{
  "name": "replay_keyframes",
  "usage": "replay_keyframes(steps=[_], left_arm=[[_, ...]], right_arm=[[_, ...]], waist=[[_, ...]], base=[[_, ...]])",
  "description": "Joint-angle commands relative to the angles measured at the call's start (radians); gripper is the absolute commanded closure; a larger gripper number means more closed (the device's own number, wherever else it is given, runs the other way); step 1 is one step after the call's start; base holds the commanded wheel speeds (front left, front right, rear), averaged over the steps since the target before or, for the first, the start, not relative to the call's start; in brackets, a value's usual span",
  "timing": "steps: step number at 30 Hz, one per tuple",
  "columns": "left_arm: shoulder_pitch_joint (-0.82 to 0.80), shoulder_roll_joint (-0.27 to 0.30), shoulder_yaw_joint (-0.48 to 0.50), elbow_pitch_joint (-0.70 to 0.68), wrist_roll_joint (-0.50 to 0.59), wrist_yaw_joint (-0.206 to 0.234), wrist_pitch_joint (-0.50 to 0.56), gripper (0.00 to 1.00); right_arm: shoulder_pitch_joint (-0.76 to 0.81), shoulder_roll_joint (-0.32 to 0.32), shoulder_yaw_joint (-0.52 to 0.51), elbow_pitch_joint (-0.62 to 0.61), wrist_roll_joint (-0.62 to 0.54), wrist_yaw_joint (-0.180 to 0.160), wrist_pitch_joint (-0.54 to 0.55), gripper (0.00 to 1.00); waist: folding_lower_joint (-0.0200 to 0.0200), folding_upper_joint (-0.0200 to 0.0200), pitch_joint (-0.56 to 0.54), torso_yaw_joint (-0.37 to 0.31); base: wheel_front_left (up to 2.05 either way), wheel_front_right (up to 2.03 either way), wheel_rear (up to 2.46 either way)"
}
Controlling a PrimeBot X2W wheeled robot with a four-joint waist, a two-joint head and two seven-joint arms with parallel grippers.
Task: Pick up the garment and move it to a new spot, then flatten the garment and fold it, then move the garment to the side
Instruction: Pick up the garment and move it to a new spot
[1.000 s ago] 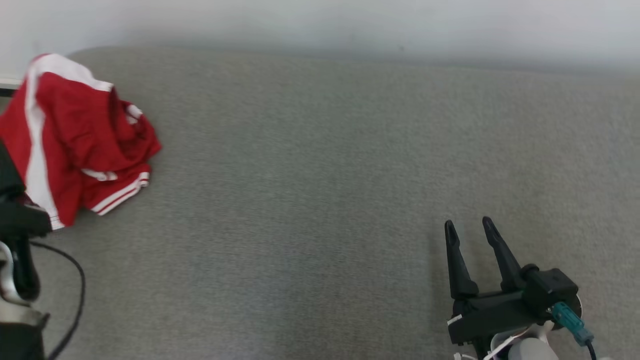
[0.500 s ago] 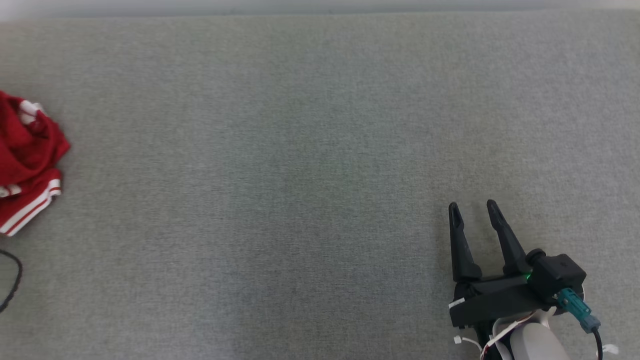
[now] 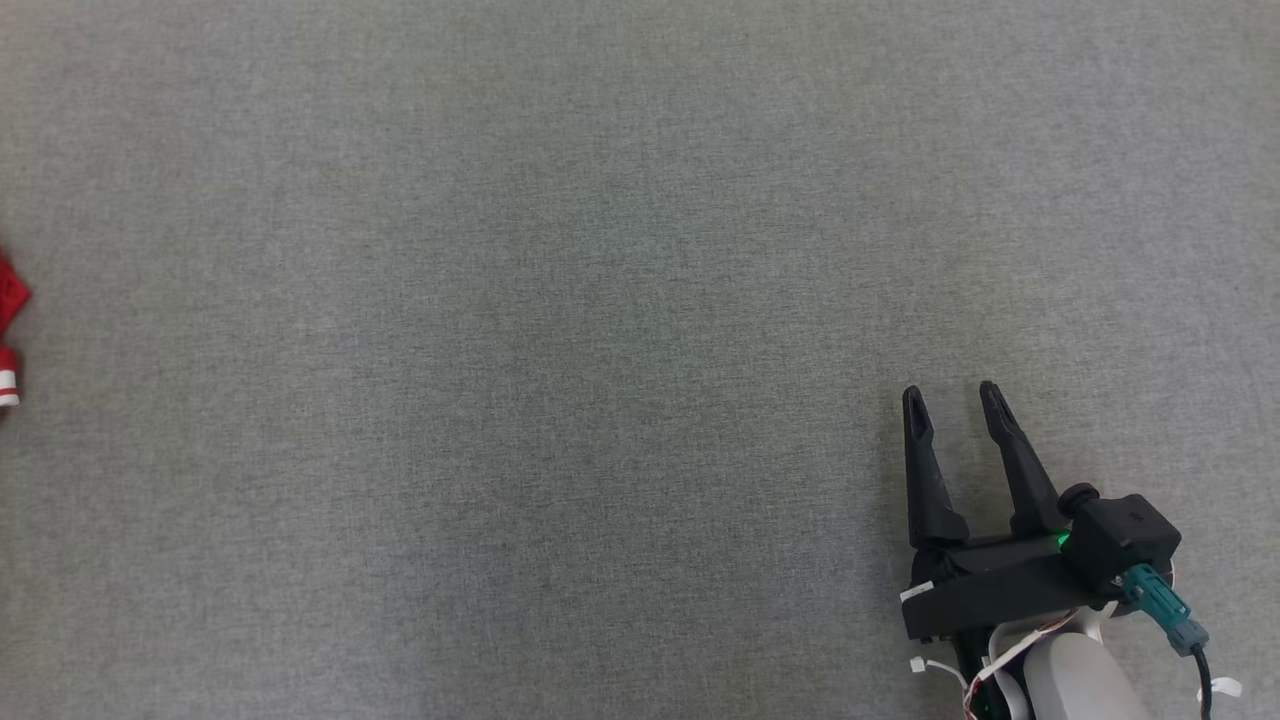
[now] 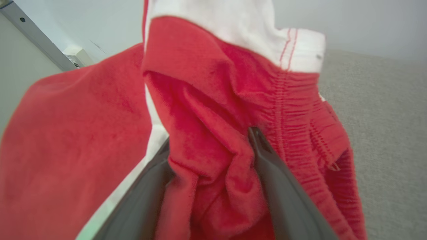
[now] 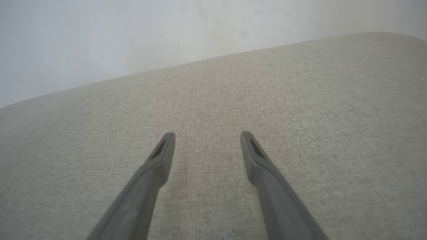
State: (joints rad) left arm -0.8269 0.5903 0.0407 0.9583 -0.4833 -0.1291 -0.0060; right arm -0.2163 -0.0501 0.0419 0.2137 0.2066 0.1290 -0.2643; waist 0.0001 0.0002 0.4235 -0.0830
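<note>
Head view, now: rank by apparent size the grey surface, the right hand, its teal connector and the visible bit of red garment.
1. grey surface
2. right hand
3. teal connector and garment sliver at the left edge: too alike to rank; the frame cuts the garment off.

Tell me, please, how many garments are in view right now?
1. The red-and-white garment is bunched inside the open left gripper in the left wrist view; its edge shows at the head view's far left. Others may lie outside the frames.
</note>
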Motion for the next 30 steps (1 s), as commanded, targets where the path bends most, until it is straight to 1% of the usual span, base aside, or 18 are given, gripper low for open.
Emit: replay_keyframes(steps=[1, 2, 3, 9, 16, 19, 23, 30], left_arm=[[-0.006, 0.005, -0.011, 0.015, 0.013, 0.003, 0.001, 0.0], [-0.007, 0.007, -0.018, 0.026, 0.018, 0.002, 0.004, 0.57], [-0.01, 0.008, -0.021, 0.033, 0.02, 0.002, 0.0, 1.0], [-0.017, 0.001, -0.04, 0.071, 0.032, 0.006, -0.037, 1.0], [-0.046, -0.003, -0.05, 0.022, 0.035, 0.003, -0.168, 1.0], [-0.064, 0.003, -0.054, -0.022, 0.042, 0.002, -0.21, 1.0], [-0.073, 0.008, -0.059, -0.097, 0.049, 0.003, -0.236, 1.0], [-0.075, 0.019, -0.067, -0.281, 0.057, 0.008, -0.246, 1.0]], right_arm=[[-0.002, 0.0, 0.001, 0.001, 0.005, 0.003, -0.003, 0.0], [0.0, 0.0, 0.0, 0.002, 0.005, 0.003, -0.003, 0.0], [0.002, 0.0, -0.001, 0.003, 0.005, 0.003, -0.003, 0.0], [0.011, 0.0, -0.015, 0.009, -0.005, 0.003, -0.003, 0.0], [0.04, -0.001, -0.023, 0.017, -0.006, 0.003, -0.003, 0.0], [0.051, 0.0, -0.022, 0.022, -0.004, 0.003, -0.003, 0.0], [0.066, -0.001, -0.022, 0.033, 0.001, 0.003, -0.003, 0.0], [0.083, -0.001, -0.014, 0.044, 0.016, 0.003, -0.003, 0.0]], waist=[[-0.0001, -0.0002, -0.003, -0.005], [-0.0001, -0.0002, -0.007, -0.006], [-0.0001, -0.0002, -0.01, -0.006], [-0.0001, -0.0002, -0.039, 0.003], [-0.0001, -0.0002, -0.105, 0.041], [-0.0001, -0.0002, -0.131, 0.052], [-0.0001, -0.0002, -0.162, 0.062], [-0.0001, -0.0002, -0.206, 0.044]], base=[[0.0, 0.0, 0.0], [0.0, 0.0, 0.0], [0.0, 0.0, 0.0], [0.0, 0.0, 0.0], [0.0, 0.0, 0.0], [0.0, 0.0, 0.0], [0.0, 0.0, 0.0], [0.0, 0.0, 0.0]])
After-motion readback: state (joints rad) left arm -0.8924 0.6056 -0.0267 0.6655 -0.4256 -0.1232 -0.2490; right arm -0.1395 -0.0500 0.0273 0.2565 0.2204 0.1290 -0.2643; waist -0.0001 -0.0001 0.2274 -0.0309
